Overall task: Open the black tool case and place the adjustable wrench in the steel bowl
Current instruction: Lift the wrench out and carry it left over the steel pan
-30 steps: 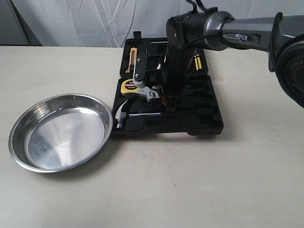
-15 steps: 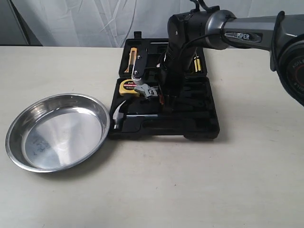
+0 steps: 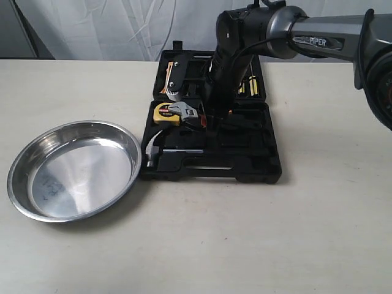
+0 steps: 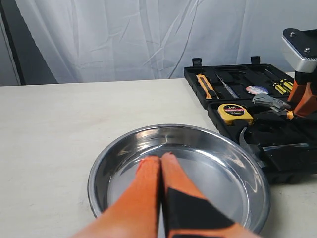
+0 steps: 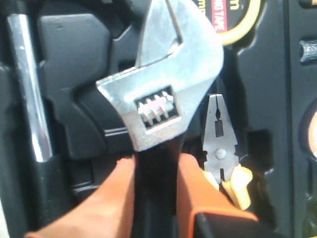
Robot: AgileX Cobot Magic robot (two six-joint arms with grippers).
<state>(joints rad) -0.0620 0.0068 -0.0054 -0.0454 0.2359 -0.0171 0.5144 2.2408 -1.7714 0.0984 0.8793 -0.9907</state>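
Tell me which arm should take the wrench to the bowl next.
Right. The right gripper is shut on the black handle of the adjustable wrench, over the open black tool case. The left gripper is shut and empty, sitting over the steel bowl, where it may need to clear out.

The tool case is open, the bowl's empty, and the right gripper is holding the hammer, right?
Not the hammer: the right gripper holds the adjustable wrench by its handle, as the right wrist view shows. The hammer lies in the open black tool case, and the steel bowl is empty.
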